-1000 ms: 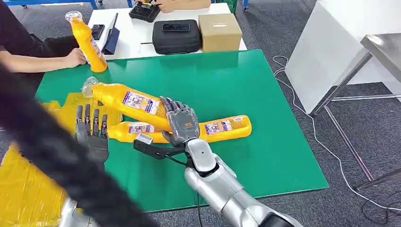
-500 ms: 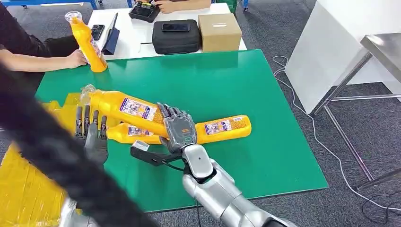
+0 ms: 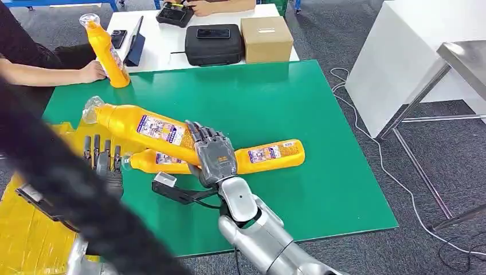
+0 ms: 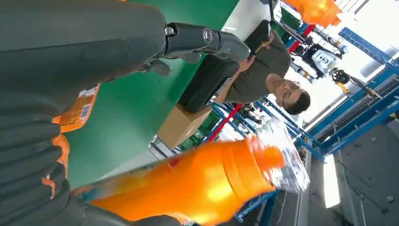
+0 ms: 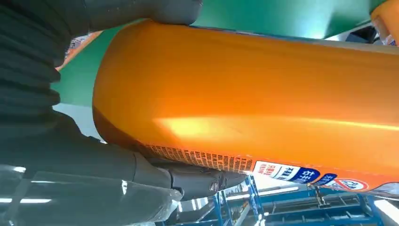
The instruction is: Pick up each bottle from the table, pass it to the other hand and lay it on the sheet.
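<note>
The right robot hand (image 3: 215, 157), just left of the frame's middle in the head view, is gripping an orange bottle (image 3: 140, 126) around its thick lower end, fingers and thumb wrapped tight against the plastic. The bottle is slanting up toward the upper left, its clear-wrapped cap pointing at the left edge, lifted off the green desk (image 3: 321, 172). In the right wrist view the same bottle (image 5: 254, 99) is spanning the frame with the thumb pressing on its side.

The left robot hand (image 3: 103, 166) is sitting at the lower left of the head view, below the raised bottle's neck, fingers apart and pointing up, holding nothing. In the left wrist view the bottle's cap end (image 4: 263, 160) is close beside that hand without touching it.

A second bottle (image 3: 258, 156) is lying flat on the desk, partly behind the right robot hand. The yellow sheet (image 3: 28, 240) is covering the lower left corner.

At the upper left a person's hand (image 3: 91, 70) is holding a third bottle (image 3: 106, 51) upright at the desk's far edge.
</note>
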Controlling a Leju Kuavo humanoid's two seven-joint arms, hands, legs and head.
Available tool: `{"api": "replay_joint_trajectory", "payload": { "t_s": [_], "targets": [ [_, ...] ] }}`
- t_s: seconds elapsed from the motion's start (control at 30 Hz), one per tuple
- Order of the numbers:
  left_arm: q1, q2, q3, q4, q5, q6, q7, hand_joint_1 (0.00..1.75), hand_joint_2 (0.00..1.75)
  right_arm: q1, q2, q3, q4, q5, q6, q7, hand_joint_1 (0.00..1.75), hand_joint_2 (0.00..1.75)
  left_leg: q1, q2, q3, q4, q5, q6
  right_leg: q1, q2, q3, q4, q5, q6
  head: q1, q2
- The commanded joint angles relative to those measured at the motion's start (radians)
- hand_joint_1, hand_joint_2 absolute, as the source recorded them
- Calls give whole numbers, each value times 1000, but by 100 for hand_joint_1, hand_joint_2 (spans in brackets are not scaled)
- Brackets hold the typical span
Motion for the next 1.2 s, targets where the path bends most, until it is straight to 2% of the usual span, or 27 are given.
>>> {"api": "replay_joint_trajectory", "payload": {
  "t_s": [0.03, 0.17, 0.43, 0.67, 0.9, 1.2],
  "targets": [
    [-33, 12, 32, 77, 17, -17, 15, 0, 175, -25, -35, 22, -9, -9, -36, -23, 175, 175, 0, 0, 5, -1, -2, -1, 0, -2, 5, -1, -2, 0, 0, 0],
    [-44, 10, 27, 84, 19, -21, 16, 0, 175, -21, -18, 37, 11, -25, -32, -41, 175, 175, 0, 0, 4, -2, -1, -1, 0, -1, 4, -1, -2, 0, 0, 0],
    [-38, 8, 4, 53, 14, -26, 23, 0, 175, -47, 25, 96, 151, -22, 51, -30, 175, 175, 0, 0, 5, -1, -2, -1, 1, -1, 5, -1, -2, 0, 0, 0],
    [-36, 7, 1, 49, 13, -26, 24, 0, 175, -49, 26, 99, 160, -19, 44, -26, 175, 175, 0, 0, 3, -1, -1, -1, 0, -1, 3, -1, -1, 0, 0, 0],
    [-48, -8, -39, 46, 8, -37, 53, 0, 175, -64, 57, 177, 270, 46, 64, 4, 175, 175, 0, -1, 4, -1, -1, -1, 0, -2, 4, -1, -2, 0, 0, 0],
    [-55, -7, -94, 49, 12, -56, 85, 0, 175, -89, 60, 231, 262, 80, 78, 5, 175, 175, 0, -2, 2, -1, 0, -1, 0, -3, 2, 0, -1, 0, 0, 0]
  ]
}}
